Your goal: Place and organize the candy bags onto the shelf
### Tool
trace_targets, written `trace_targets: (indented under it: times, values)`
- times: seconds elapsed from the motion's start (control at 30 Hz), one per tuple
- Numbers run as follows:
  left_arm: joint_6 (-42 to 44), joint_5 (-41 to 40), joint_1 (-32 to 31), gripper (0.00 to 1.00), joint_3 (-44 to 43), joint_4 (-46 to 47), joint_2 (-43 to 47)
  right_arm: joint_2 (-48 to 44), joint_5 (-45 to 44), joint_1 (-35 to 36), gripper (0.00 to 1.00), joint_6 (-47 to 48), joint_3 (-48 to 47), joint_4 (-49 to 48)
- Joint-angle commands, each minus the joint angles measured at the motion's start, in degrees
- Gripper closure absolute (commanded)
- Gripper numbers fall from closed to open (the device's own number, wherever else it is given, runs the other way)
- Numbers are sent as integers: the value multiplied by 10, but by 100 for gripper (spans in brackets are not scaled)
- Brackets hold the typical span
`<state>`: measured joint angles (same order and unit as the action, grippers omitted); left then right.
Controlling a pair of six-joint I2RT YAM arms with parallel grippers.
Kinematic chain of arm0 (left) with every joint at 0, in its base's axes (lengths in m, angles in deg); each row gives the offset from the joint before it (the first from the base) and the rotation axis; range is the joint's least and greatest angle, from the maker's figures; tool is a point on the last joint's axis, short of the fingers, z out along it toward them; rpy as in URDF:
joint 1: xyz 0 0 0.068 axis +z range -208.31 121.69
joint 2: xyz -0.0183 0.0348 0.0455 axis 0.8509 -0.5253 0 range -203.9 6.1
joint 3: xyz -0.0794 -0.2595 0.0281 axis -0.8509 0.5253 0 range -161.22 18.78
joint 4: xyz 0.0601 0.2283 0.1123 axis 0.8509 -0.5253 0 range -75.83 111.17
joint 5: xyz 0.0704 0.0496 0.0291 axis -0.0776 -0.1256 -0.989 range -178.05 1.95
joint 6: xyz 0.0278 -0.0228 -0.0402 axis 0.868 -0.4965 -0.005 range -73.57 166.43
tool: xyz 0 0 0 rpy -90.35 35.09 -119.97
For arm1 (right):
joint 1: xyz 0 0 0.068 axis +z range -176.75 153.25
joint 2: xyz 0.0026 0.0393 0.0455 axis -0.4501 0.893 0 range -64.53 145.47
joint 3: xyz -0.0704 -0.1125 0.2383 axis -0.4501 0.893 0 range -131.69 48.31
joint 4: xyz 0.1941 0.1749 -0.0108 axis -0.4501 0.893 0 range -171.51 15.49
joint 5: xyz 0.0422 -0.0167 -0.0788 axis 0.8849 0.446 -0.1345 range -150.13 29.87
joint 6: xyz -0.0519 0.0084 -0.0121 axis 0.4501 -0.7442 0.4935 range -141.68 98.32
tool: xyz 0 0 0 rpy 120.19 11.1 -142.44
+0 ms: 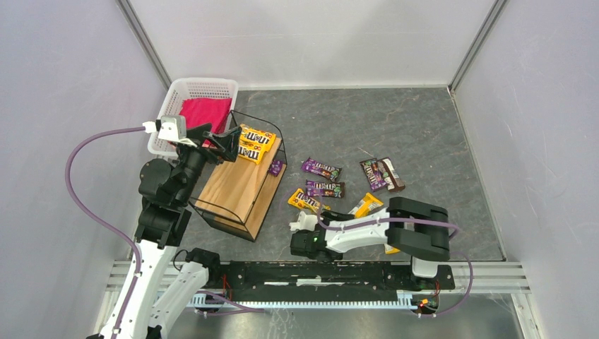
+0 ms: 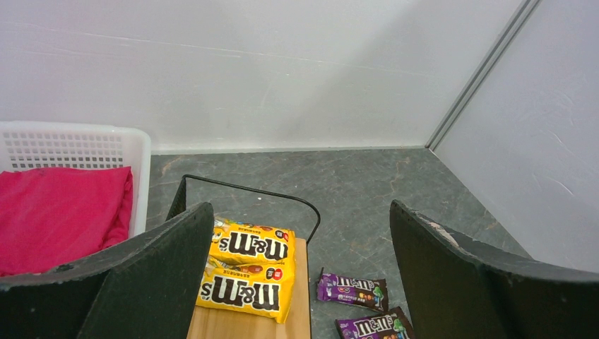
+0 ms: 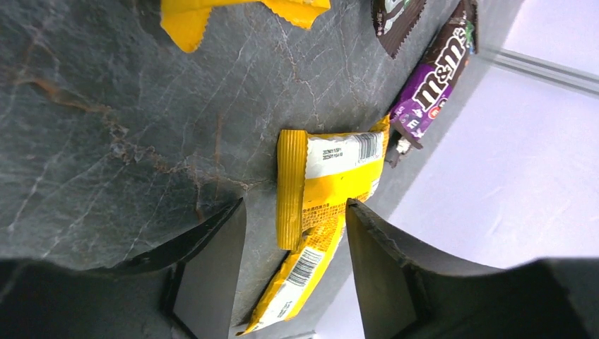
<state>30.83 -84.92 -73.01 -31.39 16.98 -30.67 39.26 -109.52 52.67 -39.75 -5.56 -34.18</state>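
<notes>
The shelf (image 1: 236, 187) is a black wire rack with wooden planks, left of centre. Two yellow candy bags (image 1: 256, 143) lie on its far end, also in the left wrist view (image 2: 247, 265). A small purple packet (image 1: 275, 167) sits at the shelf's right edge. My left gripper (image 1: 220, 143) is open and empty above those bags (image 2: 300, 212). Purple bags (image 1: 321, 169), brown bags (image 1: 381, 174) and yellow bags (image 1: 305, 201) lie on the floor. My right gripper (image 1: 345, 215) is open and low, its jaws either side of a yellow bag (image 3: 332, 169) that overlaps another yellow bag (image 3: 304, 275).
A white perforated basket (image 1: 201, 86) with a pink cloth (image 1: 205, 113) stands behind the shelf at the back left. Grey walls close in the floor on three sides. The arms' black base rail (image 1: 318, 275) runs along the near edge.
</notes>
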Motion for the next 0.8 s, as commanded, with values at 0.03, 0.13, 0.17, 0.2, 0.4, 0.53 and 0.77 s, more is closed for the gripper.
trace_targets:
  times: [0.03, 0.13, 0.17, 0.2, 0.4, 0.53, 0.77]
  values:
    - [21, 3, 2, 0, -1, 18, -3, 39, -36, 6, 41, -34, -15, 29]
    - [21, 2, 2, 0, -1, 18, -3, 49, -40, 6, 42, -33, -3, 20]
    - [21, 3, 2, 0, -1, 18, -4, 55, -40, 6, 43, -32, -4, 18]
    - [21, 3, 2, 0, -1, 18, -5, 61, -39, 6, 44, -32, -4, 15]
    - [20, 5, 2, 0, 0, 19, -8, 77, -54, 6, 52, -44, -5, 6]
    - [21, 6, 2, 0, -1, 19, -11, 62, -57, 7, 63, -55, -4, 8]
    - [20, 6, 3, 0, 0, 19, -15, -13, -99, 12, 91, -100, -16, 44]
